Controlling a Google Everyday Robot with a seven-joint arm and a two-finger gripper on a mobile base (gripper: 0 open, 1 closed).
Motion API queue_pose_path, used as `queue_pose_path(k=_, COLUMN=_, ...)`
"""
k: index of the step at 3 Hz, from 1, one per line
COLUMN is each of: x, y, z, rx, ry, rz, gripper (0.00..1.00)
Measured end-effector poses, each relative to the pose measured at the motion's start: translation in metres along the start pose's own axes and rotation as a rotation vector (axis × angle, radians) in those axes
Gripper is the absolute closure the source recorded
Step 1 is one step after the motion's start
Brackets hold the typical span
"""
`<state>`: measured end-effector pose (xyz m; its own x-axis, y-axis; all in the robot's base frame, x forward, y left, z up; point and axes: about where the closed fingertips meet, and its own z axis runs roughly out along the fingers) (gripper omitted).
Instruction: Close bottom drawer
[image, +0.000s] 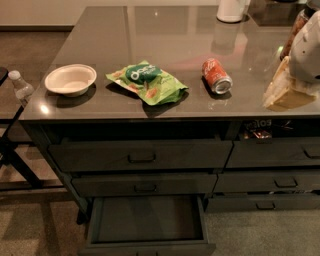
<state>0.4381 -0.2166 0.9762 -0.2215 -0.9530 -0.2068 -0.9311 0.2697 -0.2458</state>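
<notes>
The bottom drawer (149, 220) stands pulled well out below the desk's (165, 30) near edge, towards the left near corner. Its shallow box is bare and its low front is partly cut off at the bottom of the view. The gripper (281, 96) hangs over the near part of the desk at the right of the view, high above and well apart from the drawer. It is shut.

The main risk, as I judge it, is the way down. The arm must clear the near edge and pass the two taller drawer fronts (142, 155), and a tight path could catch a handle or the desk's lip. A red soda can (216, 76) lies on its side near the gripper, so a sideways swing might send it rolling towards the green chip bag (148, 82) or off the near edge.

A push landing towards one end of the front could skew the drawer and jam it on its runners. Contact on the top rim rather than the face would press down instead of inwards
</notes>
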Motion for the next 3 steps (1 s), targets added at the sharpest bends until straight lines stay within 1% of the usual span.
queue_pose_path(k=1, x=0.009, y=0.015, z=0.022, rx=-0.023, ry=0.023, rz=0.023, gripper=1.0)
queue_pose_path(k=2, x=0.021, y=0.053, z=0.066, rx=-0.066, ry=0.046, rz=0.047, gripper=1.0)
queue_pose_path(k=3, x=0.044, y=0.102, z=0.131, rx=-0.178, ry=0.097, rz=0.096, gripper=1.0)
